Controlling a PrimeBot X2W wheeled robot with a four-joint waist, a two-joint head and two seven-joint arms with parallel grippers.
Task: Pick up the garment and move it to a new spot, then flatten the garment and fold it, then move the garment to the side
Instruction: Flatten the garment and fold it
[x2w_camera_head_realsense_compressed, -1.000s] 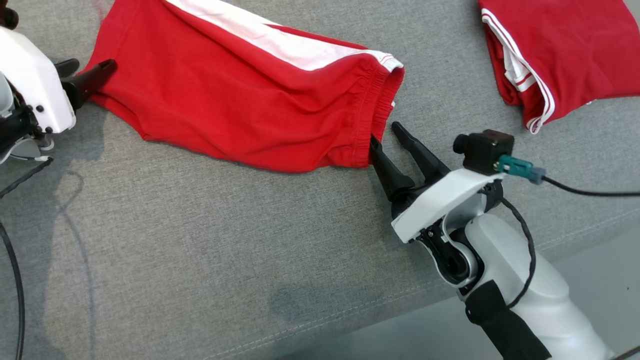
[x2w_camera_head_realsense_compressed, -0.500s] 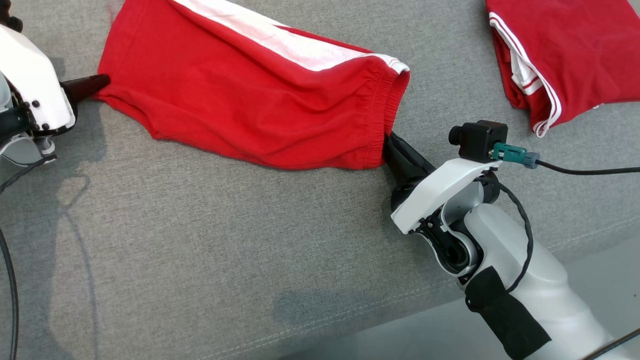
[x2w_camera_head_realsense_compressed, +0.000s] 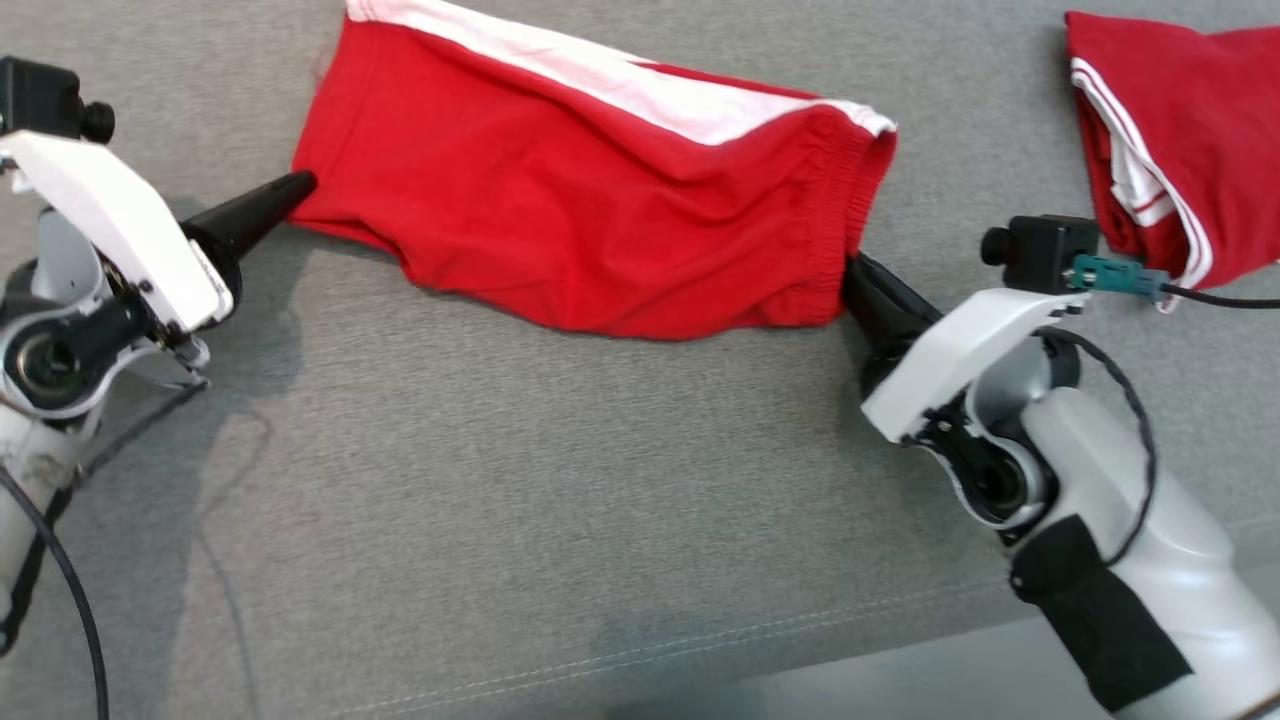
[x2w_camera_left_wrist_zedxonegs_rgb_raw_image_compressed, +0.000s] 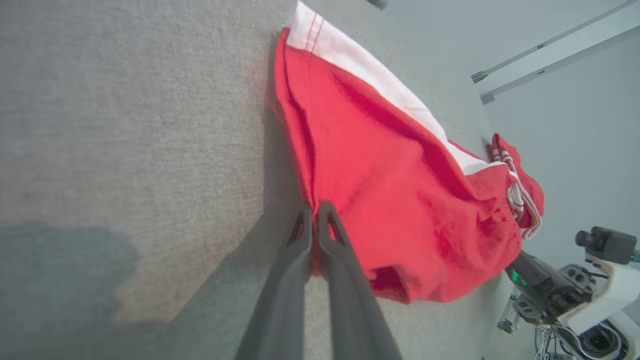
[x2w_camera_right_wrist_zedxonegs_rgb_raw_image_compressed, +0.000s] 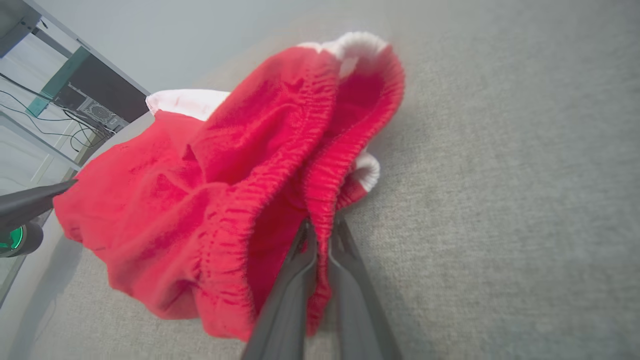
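Note:
The garment (x2w_camera_head_realsense_compressed: 600, 210) is a pair of red shorts with a white side stripe, stretched across the grey cloth surface. My left gripper (x2w_camera_head_realsense_compressed: 300, 185) is shut on its left hem corner; in the left wrist view its fingers (x2w_camera_left_wrist_zedxonegs_rgb_raw_image_compressed: 315, 215) pinch the red fabric (x2w_camera_left_wrist_zedxonegs_rgb_raw_image_compressed: 400, 190). My right gripper (x2w_camera_head_realsense_compressed: 855, 270) is shut on the elastic waistband at the garment's right end; in the right wrist view its fingers (x2w_camera_right_wrist_zedxonegs_rgb_raw_image_compressed: 322, 227) clamp the gathered waistband (x2w_camera_right_wrist_zedxonegs_rgb_raw_image_compressed: 320, 150). The near edge of the garment sags between both grips.
A second red garment with white trim (x2w_camera_head_realsense_compressed: 1180, 150) lies folded at the far right, close to my right wrist camera (x2w_camera_head_realsense_compressed: 1040, 250). The grey surface (x2w_camera_head_realsense_compressed: 500, 500) ends at a front edge at the bottom right.
Both grippers have closed on the garment's two ends, left on the hem, right on the waistband. The head camera has shifted, so the whole scene sits further right in view.

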